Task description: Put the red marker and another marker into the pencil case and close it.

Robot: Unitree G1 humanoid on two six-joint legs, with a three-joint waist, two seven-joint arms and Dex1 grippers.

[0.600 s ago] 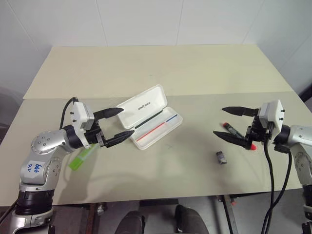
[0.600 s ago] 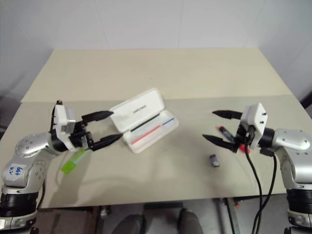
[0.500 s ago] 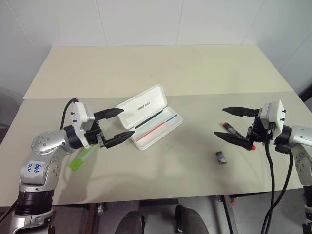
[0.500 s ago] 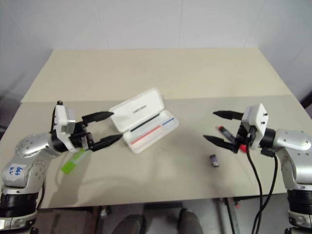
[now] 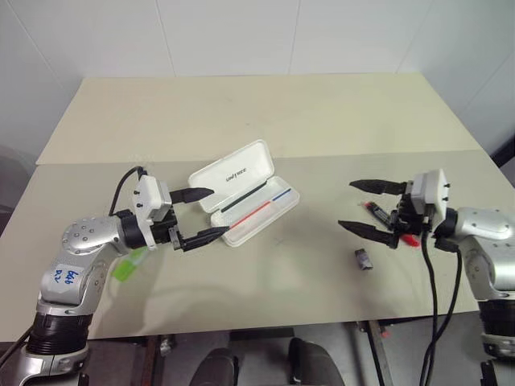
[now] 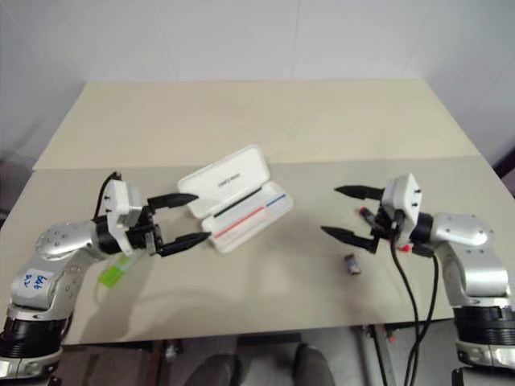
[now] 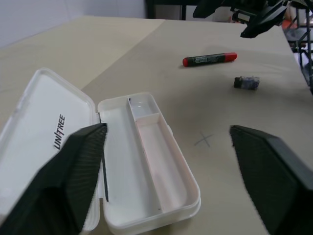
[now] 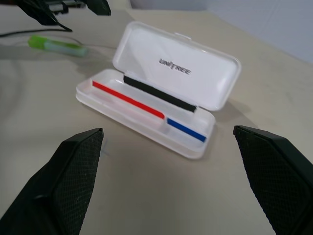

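The white pencil case point(image 5: 233, 171) lies open near the table's middle, its lid tipped back and thin red and blue stripes along its tray. My left gripper point(image 5: 219, 212) hovers open just left of the case, with nothing between its fingers. The green highlighter point(image 5: 129, 265) lies flat on the table under my left forearm. On the right, my right gripper point(image 5: 346, 204) is open and empty, pointing toward the case. The red marker point(image 7: 209, 59) lies on the table behind and below that gripper, partly hidden in the eye views.
A small stubby dark grey object point(image 5: 364, 259) lies near the front, just beside the red marker. A faint cross mark point(image 7: 204, 140) is drawn on the beige table point(image 5: 265, 112) in front of the case. A black cable point(image 5: 430, 305) hangs from my right wrist.
Both arms have drawn a little inward: the left gripper moved right, closer to the case, and the right gripper moved left. The case, markers and grey object lie as before.
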